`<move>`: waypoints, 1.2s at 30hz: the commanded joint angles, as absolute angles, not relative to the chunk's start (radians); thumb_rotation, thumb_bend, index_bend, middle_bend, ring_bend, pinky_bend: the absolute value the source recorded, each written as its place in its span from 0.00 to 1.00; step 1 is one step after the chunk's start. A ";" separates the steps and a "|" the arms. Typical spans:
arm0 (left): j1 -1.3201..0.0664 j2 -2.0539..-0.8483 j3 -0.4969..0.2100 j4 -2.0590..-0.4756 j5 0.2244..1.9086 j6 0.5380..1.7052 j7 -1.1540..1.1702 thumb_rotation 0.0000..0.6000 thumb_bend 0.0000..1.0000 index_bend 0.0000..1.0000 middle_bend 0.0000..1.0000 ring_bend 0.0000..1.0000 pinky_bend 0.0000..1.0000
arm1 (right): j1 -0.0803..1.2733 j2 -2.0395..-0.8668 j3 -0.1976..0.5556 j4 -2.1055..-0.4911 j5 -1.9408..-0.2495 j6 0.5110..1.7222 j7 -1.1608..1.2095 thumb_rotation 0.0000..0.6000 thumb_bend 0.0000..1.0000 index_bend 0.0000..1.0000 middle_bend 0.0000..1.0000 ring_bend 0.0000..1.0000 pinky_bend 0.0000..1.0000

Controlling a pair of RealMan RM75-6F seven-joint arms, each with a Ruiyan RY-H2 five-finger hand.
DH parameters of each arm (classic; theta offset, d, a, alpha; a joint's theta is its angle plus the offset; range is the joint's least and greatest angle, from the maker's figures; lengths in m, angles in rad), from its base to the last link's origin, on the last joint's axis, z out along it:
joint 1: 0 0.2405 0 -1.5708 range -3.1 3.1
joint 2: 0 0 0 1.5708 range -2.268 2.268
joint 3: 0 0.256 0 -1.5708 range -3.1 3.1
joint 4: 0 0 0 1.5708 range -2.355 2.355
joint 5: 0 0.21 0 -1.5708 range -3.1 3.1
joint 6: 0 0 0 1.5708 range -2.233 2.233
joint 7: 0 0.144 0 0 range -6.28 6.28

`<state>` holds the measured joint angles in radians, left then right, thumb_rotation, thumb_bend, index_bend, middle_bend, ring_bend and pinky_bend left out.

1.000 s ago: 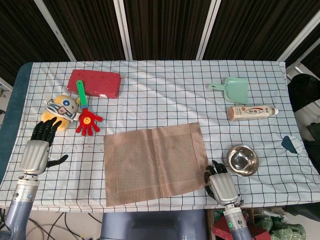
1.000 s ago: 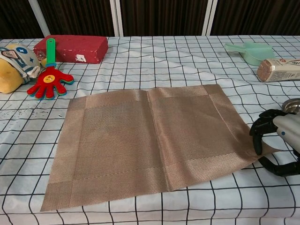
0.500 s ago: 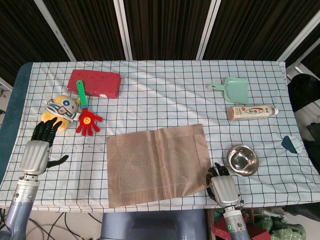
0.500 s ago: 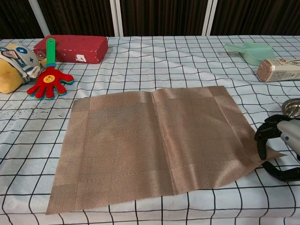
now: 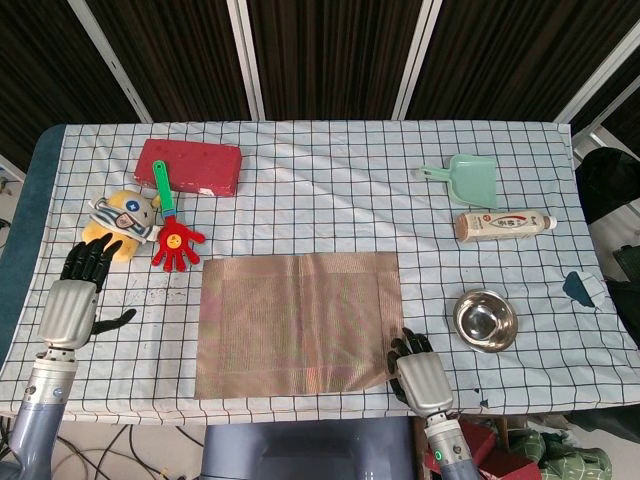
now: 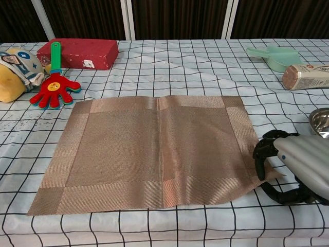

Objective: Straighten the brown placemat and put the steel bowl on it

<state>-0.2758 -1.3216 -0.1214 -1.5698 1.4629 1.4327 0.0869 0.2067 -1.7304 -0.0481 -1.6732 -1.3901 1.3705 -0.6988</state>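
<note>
The brown placemat (image 5: 295, 322) lies flat on the checked tablecloth near the front edge, its sides about parallel to the table's edges; in the chest view the placemat (image 6: 149, 149) shows a faint centre crease. My right hand (image 5: 420, 375) pinches the mat's near right corner, fingers on top and thumb under it, as the chest view shows of this hand (image 6: 294, 163). The steel bowl (image 5: 486, 320) stands upright on the cloth to the right of the mat, apart from it; the chest view shows only the bowl's (image 6: 321, 122) edge. My left hand (image 5: 73, 305) is held above the table's left side, holding nothing.
A plush toy (image 5: 120, 218), a red hand-shaped clapper (image 5: 175, 238) and a red block (image 5: 190, 166) lie at the back left. A green dustpan (image 5: 466, 180) and a lying bottle (image 5: 505, 226) are at the back right. A small blue object (image 5: 583, 288) sits at the right edge.
My right hand has moved left with the mat's corner in it. The placemat has turned from skewed to square with the table and shifted left. The left hand has not moved.
</note>
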 commanded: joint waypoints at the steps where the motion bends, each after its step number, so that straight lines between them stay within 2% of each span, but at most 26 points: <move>1: -0.276 -1.320 -0.124 -1.569 1.464 1.436 0.085 1.00 0.04 0.04 0.00 0.00 0.00 | 0.205 -1.735 -0.043 -1.673 -1.386 1.371 -0.700 1.00 0.51 0.69 0.29 0.12 0.19; 22: -0.273 -1.321 -0.129 -1.567 1.461 1.444 0.083 1.00 0.04 0.04 0.00 0.00 0.00 | 0.152 -1.663 -0.044 -1.695 -1.375 1.421 -0.691 1.00 0.51 0.69 0.30 0.12 0.19; 36: -0.272 -1.319 -0.130 -1.568 1.462 1.447 0.078 1.00 0.04 0.04 0.00 0.00 0.00 | 0.123 -1.675 -0.071 -1.684 -1.386 1.418 -0.664 1.00 0.51 0.69 0.30 0.11 0.19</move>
